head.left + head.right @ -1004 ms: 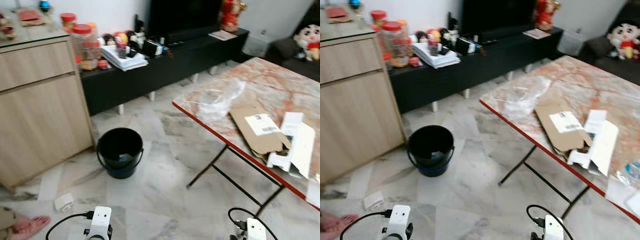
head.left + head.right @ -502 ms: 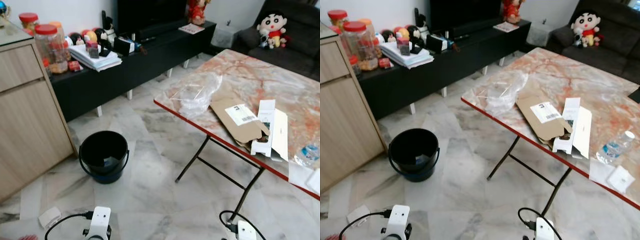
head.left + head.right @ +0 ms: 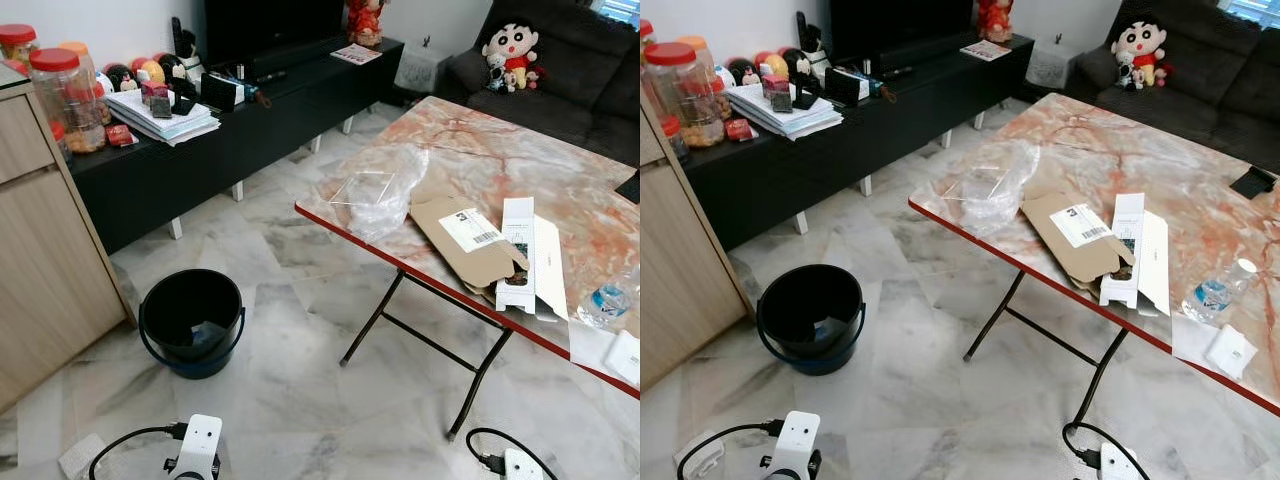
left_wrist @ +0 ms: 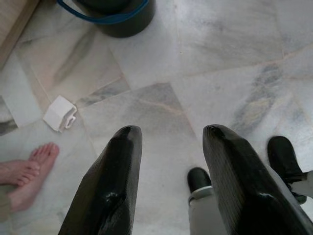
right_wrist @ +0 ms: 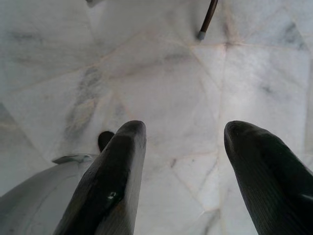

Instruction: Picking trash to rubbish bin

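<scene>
A black bucket (image 3: 192,320) with a blue handle stands on the marble floor to my left front. On the folding table (image 3: 500,150) lie a clear plastic bag (image 3: 375,190), a flattened cardboard sleeve (image 3: 465,240), a white carton (image 3: 522,255), a small plastic bottle (image 3: 608,300) and a white packet (image 3: 627,356). A small white scrap (image 4: 59,113) lies on the floor near my left side. My left gripper (image 4: 168,142) hangs open over the floor, holding nothing. My right gripper (image 5: 186,134) hangs open above bare tiles, near a table leg's foot (image 5: 201,34).
A wooden cabinet (image 3: 40,240) stands at the left. A low black TV bench (image 3: 220,130) with jars, papers and toys runs along the wall. A dark sofa (image 3: 560,80) with a doll sits beyond the table. A person's bare foot (image 4: 24,171) rests by the white scrap.
The whole picture has shifted, so the camera turned right: table and sofa show more, the cabinet less. Nothing on the table or floor has moved. Both arms still hang low.
</scene>
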Available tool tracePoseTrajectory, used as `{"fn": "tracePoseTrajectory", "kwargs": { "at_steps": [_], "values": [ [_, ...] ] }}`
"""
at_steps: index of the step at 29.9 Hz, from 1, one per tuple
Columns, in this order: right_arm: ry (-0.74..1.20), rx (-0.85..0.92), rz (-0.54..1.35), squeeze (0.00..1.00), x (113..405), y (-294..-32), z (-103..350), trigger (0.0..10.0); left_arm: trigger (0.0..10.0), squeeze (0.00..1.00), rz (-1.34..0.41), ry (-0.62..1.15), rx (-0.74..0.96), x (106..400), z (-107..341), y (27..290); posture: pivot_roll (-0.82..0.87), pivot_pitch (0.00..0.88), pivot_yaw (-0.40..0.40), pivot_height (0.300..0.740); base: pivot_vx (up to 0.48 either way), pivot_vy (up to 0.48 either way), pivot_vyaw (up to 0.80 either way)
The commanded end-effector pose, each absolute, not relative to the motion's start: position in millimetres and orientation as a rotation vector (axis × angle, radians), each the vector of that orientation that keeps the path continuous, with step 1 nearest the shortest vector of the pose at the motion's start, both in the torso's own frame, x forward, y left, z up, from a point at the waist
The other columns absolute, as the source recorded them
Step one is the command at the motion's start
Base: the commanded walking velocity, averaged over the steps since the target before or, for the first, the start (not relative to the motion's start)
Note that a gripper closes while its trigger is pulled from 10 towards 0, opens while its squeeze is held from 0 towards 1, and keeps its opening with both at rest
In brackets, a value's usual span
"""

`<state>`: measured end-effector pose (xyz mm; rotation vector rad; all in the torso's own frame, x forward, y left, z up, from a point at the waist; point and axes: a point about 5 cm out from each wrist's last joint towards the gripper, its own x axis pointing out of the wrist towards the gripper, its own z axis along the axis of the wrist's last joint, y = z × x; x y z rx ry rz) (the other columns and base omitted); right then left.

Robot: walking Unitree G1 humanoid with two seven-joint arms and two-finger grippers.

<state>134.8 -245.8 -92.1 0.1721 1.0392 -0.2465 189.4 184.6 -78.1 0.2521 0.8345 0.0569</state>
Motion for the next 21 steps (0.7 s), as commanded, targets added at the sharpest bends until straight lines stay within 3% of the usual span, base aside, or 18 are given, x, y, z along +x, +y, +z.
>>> {"fn": "tracePoseTrajectory", "kwargs": {
  "at_steps": [1,4,15,21],
  "values": [
    [1.038,0.172,-0.267,0.00,132,-251,-92,10.0,10.0,0.00,0.050,0.855,0.260,187,-80,181,0.16,0.000,-0.135,0.740,0.000,0.000,-0.78],
    [1.040,0.175,-0.261,0.00,133,-245,-93,10.0,10.0,0.00,0.042,0.853,0.279,187,-80,181,0.16,0.000,-0.135,0.740,0.000,0.000,-0.78],
    [1.037,0.184,-0.244,0.00,141,-230,-94,10.0,10.0,0.00,0.037,0.855,0.287,187,-80,181,0.16,0.000,-0.134,0.740,0.000,-0.349,-0.78],
    [1.026,0.182,-0.250,0.00,143,-236,-92,10.0,10.0,0.00,0.036,0.854,0.286,187,-80,182,0.16,0.000,-0.129,0.740,0.000,0.000,-0.78]
  ]
}}
